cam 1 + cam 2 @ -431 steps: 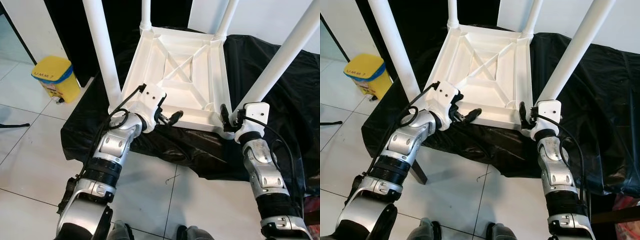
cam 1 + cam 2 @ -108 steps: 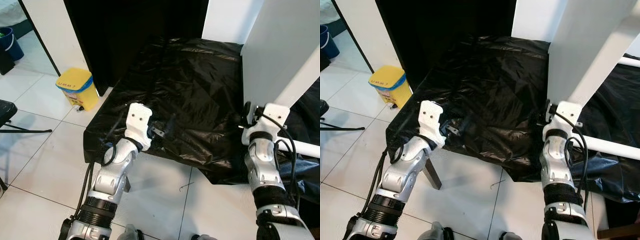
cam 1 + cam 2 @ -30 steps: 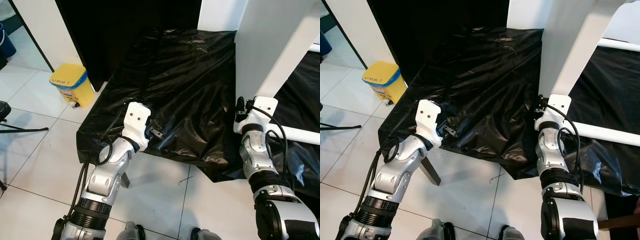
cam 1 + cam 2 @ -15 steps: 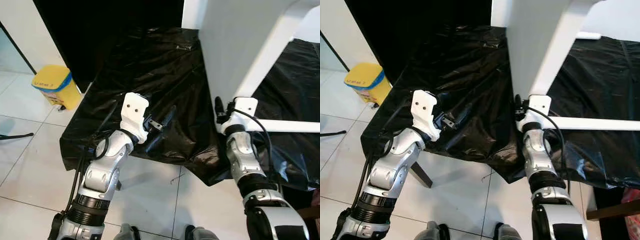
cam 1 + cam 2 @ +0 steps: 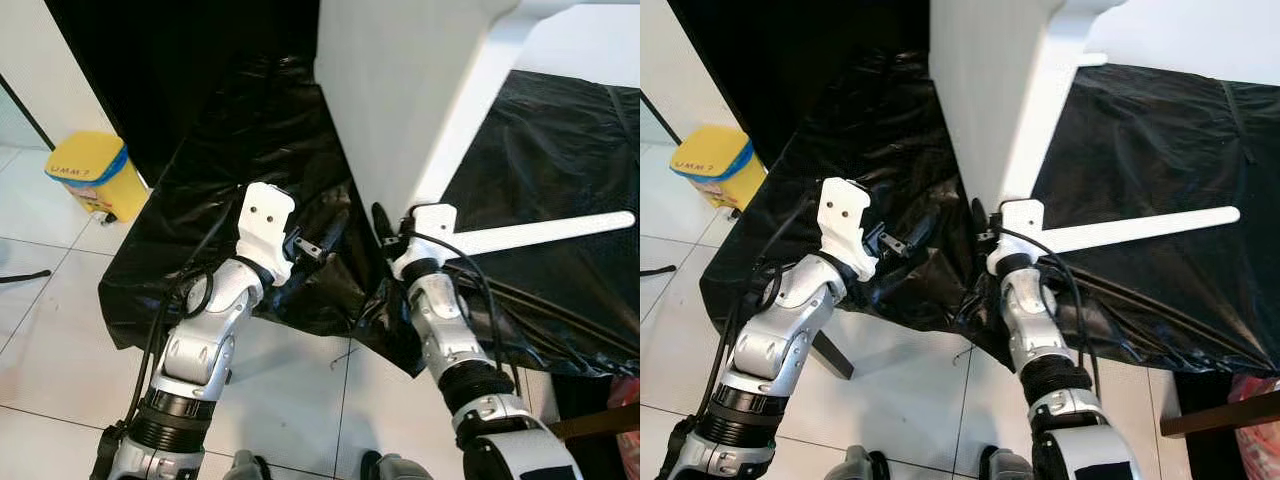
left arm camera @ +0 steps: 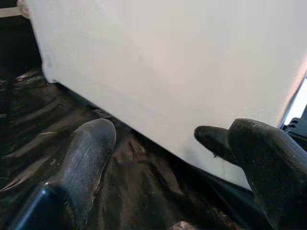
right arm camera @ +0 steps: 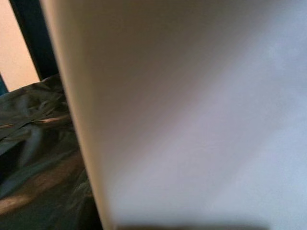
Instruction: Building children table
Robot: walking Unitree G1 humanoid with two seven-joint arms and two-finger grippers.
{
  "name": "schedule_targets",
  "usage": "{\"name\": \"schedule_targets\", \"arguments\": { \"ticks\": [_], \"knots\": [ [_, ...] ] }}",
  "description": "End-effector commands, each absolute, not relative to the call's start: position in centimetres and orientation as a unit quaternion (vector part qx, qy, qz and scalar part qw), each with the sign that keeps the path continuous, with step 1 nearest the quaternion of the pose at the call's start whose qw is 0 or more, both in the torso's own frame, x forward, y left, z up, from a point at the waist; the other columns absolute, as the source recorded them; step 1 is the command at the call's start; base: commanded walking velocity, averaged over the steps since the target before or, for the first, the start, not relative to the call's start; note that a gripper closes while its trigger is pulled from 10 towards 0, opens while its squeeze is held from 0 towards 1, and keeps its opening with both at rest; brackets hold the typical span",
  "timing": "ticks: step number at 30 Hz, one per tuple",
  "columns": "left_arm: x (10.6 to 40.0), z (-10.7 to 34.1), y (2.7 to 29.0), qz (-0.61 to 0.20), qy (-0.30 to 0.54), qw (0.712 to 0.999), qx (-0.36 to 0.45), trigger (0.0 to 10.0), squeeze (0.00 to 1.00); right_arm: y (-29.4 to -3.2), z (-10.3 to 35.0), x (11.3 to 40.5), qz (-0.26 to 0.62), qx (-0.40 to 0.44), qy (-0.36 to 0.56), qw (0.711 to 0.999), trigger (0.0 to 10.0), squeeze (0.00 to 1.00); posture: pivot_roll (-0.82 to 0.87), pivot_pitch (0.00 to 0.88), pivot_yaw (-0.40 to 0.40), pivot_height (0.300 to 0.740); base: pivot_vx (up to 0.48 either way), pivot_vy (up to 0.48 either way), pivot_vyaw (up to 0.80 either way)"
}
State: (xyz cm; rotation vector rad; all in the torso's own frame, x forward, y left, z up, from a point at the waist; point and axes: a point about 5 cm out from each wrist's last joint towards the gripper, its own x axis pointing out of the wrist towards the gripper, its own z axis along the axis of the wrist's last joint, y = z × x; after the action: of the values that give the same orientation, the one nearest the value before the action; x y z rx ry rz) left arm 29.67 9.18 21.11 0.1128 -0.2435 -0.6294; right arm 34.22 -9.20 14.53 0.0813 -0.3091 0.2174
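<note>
The white children's table (image 5: 400,90) stands tipped on its side on the black plastic sheet (image 5: 240,150), its flat top facing my left arm. One white leg (image 5: 540,232) points out to the right and another (image 5: 480,100) slants upward. My right gripper (image 5: 385,225) holds the table's lower corner, with one black finger (image 6: 213,141) pressed against the flat top. My left gripper (image 5: 320,245) hovers open over the plastic just left of that corner, nothing between its fingers (image 6: 91,148).
A yellow bin (image 5: 88,175) sits on the white tile floor (image 5: 50,350) at the left. A dark curtain (image 5: 180,60) hangs behind the covered platform. A brown wooden edge (image 5: 1220,415) shows at the lower right.
The table and my right gripper have swung left, closing on my left gripper. The horizontal leg has come further into view. The left gripper has stayed open in about the same place.
</note>
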Motion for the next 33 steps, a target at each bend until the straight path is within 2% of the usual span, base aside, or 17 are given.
{"name": "schedule_targets", "arguments": {
  "ticks": [1, 5, 6, 7, 9, 10, 21, 22, 33],
  "knots": [
    [29.2, 20.8, 8.8, -0.336, -0.11, 0.934, 0.055, 10.0, 0.0, -7.3, 12.1, 33.1, 0.138, 0.063, -0.112, 0.982, 0.0, 0.0, 0.08, 0.185, 0.005, 0.74, 0.0, 0.0, 0.0],
    [29.1, 20.8, 8.8, -0.338, -0.11, 0.933, 0.055, 10.0, 0.0, -6.9, 12.2, 33.1, 0.144, 0.066, -0.11, 0.981, 0.0, 0.0, 0.08, 0.184, 0.004, 0.74, 0.0, 0.0, 0.0],
    [29.1, 20.8, 8.8, -0.337, -0.109, 0.934, 0.052, 10.0, 0.0, -6.9, 12.1, 33.2, 0.141, 0.066, -0.107, 0.982, 9.4, 0.0, 0.08, 0.189, 0.001, 0.74, 0.0, 0.0, 0.0],
    [29.0, 20.8, 8.7, -0.338, -0.109, 0.933, 0.051, 10.0, 0.0, -7.0, 12.1, 33.2, 0.139, 0.067, -0.105, 0.982, 10.0, 0.0, 0.08, 0.179, 0.001, 0.74, 0.0, 0.0, 0.0],
    [29.0, 20.8, 8.7, -0.34, -0.109, 0.933, 0.053, 10.0, 0.0, -7.0, 12.1, 33.2, 0.138, 0.067, -0.104, 0.983, 10.0, 0.0, 0.08, 0.181, 0.001, 0.74, 0.0, 0.0, 0.0],
    [29.0, 20.7, 8.7, -0.339, -0.107, 0.933, 0.053, 10.0, 0.0, -7.2, 12.2, 33.2, 0.137, 0.068, -0.105, 0.983, 10.0, 1.0, 0.08, 0.192, -0.001, 0.74, 0.0, 0.0, 0.0],
    [28.8, 20.5, 8.8, -0.343, -0.099, 0.933, 0.052, 10.0, 0.0, -8.3, 12.5, 32.1, 0.131, 0.06, -0.126, 0.981, 10.0, 1.0, 0.07, 0.195, -0.005, 0.74, 0.0, 0.0, 0.0],
    [28.8, 20.4, 8.7, -0.345, -0.097, 0.932, 0.05, 10.0, 0.0, -8.6, 12.6, 31.6, 0.13, 0.056, -0.13, 0.981, 10.0, 0.0, 0.07, 0.2, -0.008, 0.74, 0.0, 0.0, 0.0],
    [27.8, 19.5, 8.0, -0.388, -0.077, 0.917, 0.061, 10.0, 0.0, -10.2, 12.6, 28.8, 0.152, 0.036, -0.143, 0.977, 10.0, 0.0, 0.06, 0.202, -0.007, 0.74, 0.0, 0.0, 0.0]
  ]
}}
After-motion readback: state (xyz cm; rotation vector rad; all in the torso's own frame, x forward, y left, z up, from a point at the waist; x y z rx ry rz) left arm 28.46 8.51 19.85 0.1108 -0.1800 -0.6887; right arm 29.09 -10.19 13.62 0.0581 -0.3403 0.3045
